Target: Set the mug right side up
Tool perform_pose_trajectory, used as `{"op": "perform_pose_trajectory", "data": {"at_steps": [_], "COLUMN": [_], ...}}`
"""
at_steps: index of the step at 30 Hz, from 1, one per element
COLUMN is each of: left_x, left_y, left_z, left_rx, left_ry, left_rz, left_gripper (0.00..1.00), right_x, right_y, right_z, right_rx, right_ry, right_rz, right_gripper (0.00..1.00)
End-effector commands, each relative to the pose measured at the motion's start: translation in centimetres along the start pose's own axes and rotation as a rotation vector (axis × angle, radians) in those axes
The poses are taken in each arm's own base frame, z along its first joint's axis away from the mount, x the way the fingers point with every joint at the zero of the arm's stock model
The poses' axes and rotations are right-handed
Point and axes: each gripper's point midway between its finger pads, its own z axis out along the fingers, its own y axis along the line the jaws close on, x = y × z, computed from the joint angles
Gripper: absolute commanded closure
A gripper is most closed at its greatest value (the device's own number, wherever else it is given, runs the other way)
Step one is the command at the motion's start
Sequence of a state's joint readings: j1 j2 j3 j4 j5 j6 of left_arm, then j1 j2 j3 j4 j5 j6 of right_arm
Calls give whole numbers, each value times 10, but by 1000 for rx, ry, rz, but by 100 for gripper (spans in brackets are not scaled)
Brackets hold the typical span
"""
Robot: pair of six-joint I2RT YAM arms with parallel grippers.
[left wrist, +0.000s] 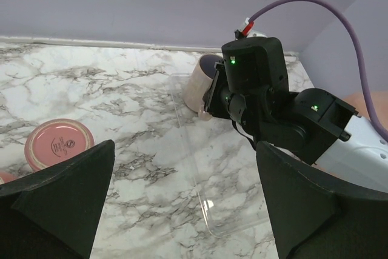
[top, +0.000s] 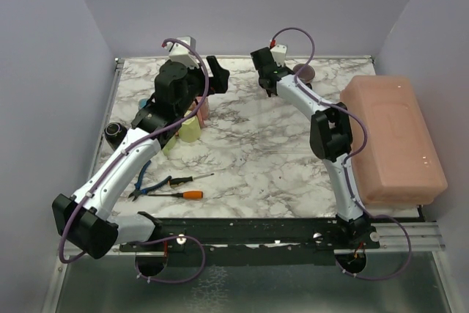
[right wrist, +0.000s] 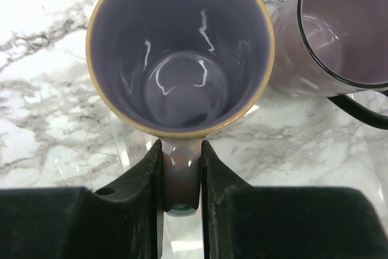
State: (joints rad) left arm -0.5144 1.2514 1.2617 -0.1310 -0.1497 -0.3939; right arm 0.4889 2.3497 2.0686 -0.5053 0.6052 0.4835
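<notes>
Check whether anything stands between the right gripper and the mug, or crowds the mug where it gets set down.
Nothing stands between them: the right gripper is shut on the handle of the mug. A second mug with a black rim sits close beside it, leaving little room on that side.

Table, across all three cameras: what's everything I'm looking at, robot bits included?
Mug: 1, purple inside, yellow rim; far side of table.
Second mug: 1, lilac, black rim; beside it.
Pink cup: 1, bottom up; by left arm.
Yellow-green cup: 1; beside pink cup.
Screwdrivers: 2, orange and black handles; near front.
Pliers: 1, blue handles; beside screwdrivers.
Bin: 1, pink; right edge.
Tray: 1, clear; by the mug.
Table: 1, white marble.
Left gripper: 1, black; open.
Right gripper: 1, black; clamping mug handle.
</notes>
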Motion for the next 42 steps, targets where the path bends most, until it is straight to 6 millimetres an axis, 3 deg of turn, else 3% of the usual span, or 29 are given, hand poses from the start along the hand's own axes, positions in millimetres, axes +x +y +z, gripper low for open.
{"op": "perform_pose_trajectory", "data": {"at_steps": [1, 3, 7, 10, 15, 22, 34, 42], "left_x": [5, 7, 10, 10, 12, 15, 25, 55], "left_y": [4, 4, 5, 7, 7, 12, 28, 53], "left_z": [5, 7, 8, 8, 10, 10, 11, 10], "left_rx": [-27, -33, -36, -45, -53, -72, -131, -222], "left_ry": [36, 48, 61, 60, 79, 88, 105, 190], "left_rz": [18, 16, 17, 19, 20, 17, 21, 60], "left_gripper": [1, 1, 1, 1, 1, 1, 1, 1], "right_x": [-13, -7, -1, -1, -4, -11, -40, -42], "right_y": [3, 6, 16, 24, 44, 52, 45, 22], "right_z": [3, 4, 1, -6, -20, -28, -53, -74], "right_rx": [31, 20, -25, -74, -193, -274, -343, -328], "right_ry": [-6, 21, 66, 94, 159, 202, 137, 121], "right_rz": [85, 97, 134, 171, 253, 336, 356, 308], "right_gripper": [90, 74, 52, 43, 42, 41, 38, 34]}}
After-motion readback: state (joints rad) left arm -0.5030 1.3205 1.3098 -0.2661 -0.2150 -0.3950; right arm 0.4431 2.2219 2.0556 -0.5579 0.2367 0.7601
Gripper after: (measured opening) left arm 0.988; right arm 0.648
